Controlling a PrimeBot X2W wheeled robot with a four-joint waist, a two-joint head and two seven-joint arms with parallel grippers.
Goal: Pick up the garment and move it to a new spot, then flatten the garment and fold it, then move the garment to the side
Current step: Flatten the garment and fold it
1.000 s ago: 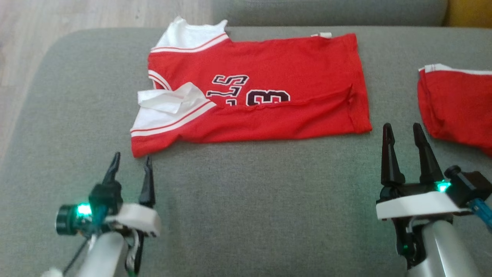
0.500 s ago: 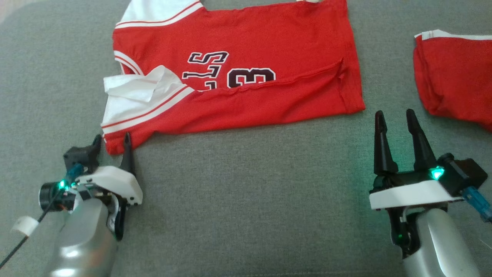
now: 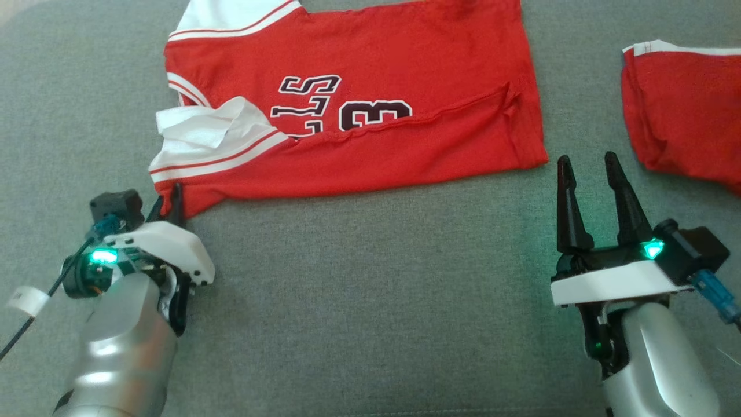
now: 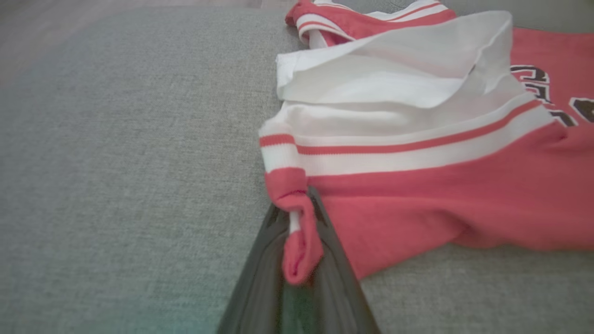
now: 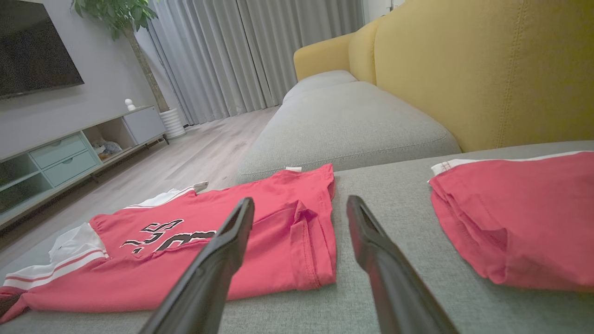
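The red-and-white jersey lies folded lengthwise on the grey sofa cushion. The left pincer pinches its near left corner, red cloth bunched between the fingers. The right pincer stands spread near the jersey's near right corner, with a second red garment on its other side. The TV cabinet's open compartment holds something small, perhaps crumpled cloth.

garment: dark white-outlined print on red chest. Upper row ends in "S", letter before it unclear. Lower row reads "3", digit before it half under fold. Right wrist view: same print, too skewed to read.
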